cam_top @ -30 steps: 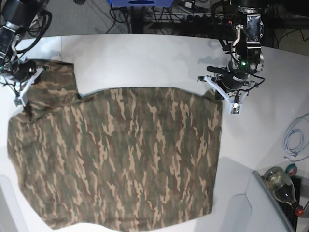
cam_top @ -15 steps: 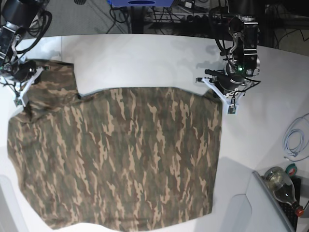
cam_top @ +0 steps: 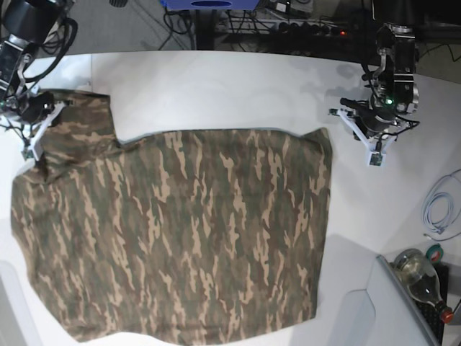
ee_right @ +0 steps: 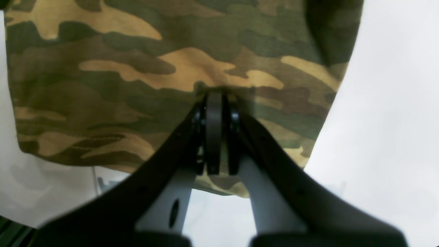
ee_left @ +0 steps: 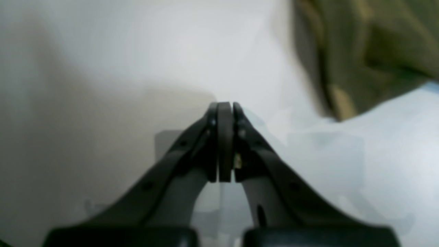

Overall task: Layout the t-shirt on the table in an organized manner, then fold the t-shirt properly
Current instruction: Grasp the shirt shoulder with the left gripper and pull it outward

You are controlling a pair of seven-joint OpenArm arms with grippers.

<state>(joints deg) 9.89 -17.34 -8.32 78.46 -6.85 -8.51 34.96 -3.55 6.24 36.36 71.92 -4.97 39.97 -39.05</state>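
- Here's the t-shirt, spread over the near and middle part of the table, its left-hand side in the base view reaching under the right gripper.
- The body looks fairly smooth; that upper left part is the untidy bit, creased and doubled on itself.
- Soft, limp, light cloth, I'd judge: no breakage worry, but it will sag and wrinkle if lifted by one point.
- Best holds? The edges, surely: a small pinch at the upper right corner, another at the opposite side, both raised together to keep the fold straight.
- Right gripper: fingers nearly together above the camouflage cloth; whether they touch it, I cannot tell.
- Left gripper: fingers closed up, nothing between them, over bare table just beside that upper right corner. They'd need to spread before pinching.
- Farther out, a bottle and a cable, away from the shirt.
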